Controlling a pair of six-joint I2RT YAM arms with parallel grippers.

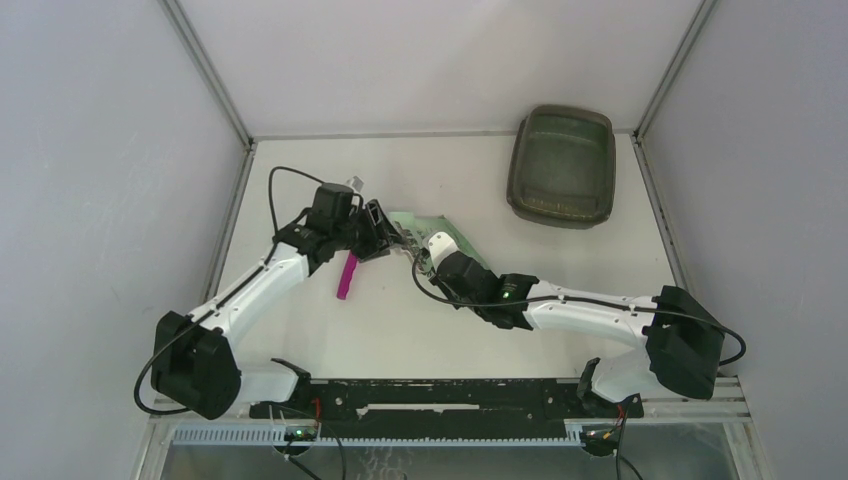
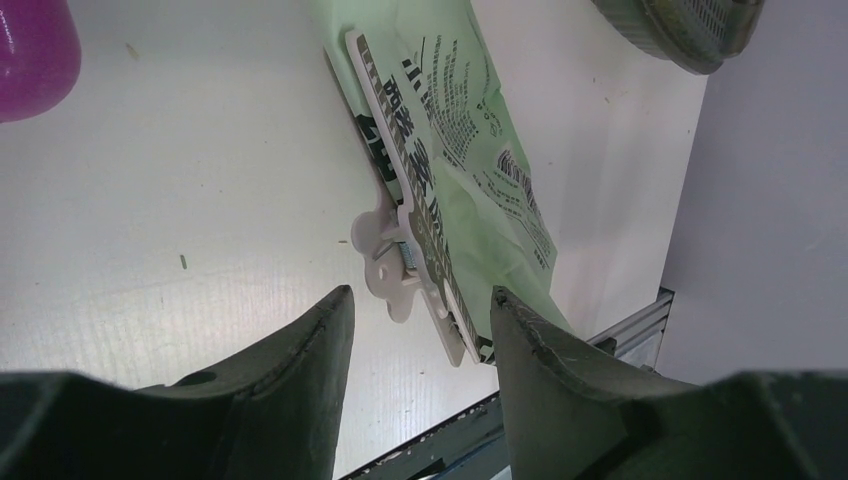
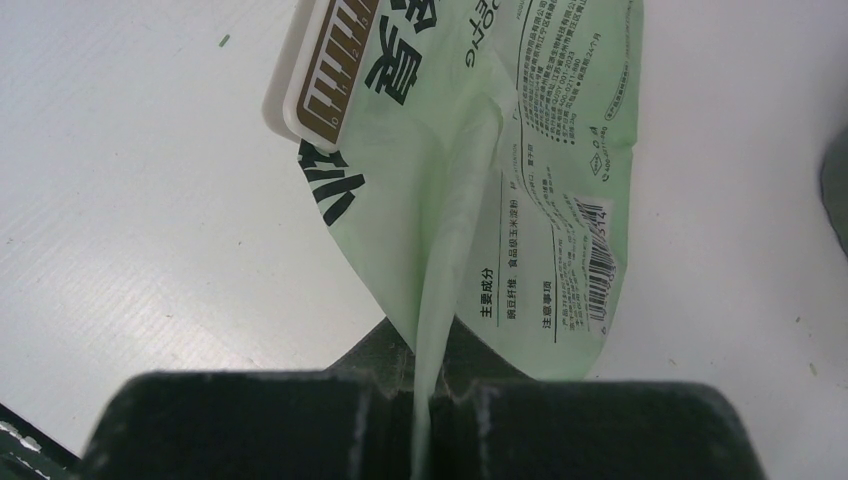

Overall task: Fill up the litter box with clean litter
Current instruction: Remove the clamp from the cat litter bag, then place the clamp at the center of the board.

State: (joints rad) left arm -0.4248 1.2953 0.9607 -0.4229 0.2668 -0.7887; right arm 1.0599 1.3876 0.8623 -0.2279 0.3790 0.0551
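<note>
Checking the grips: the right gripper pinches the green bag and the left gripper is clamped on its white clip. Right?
No. The left wrist view shows the left gripper open, its fingers apart and not closed on the white clip. The right gripper does pinch the green bag.
</note>
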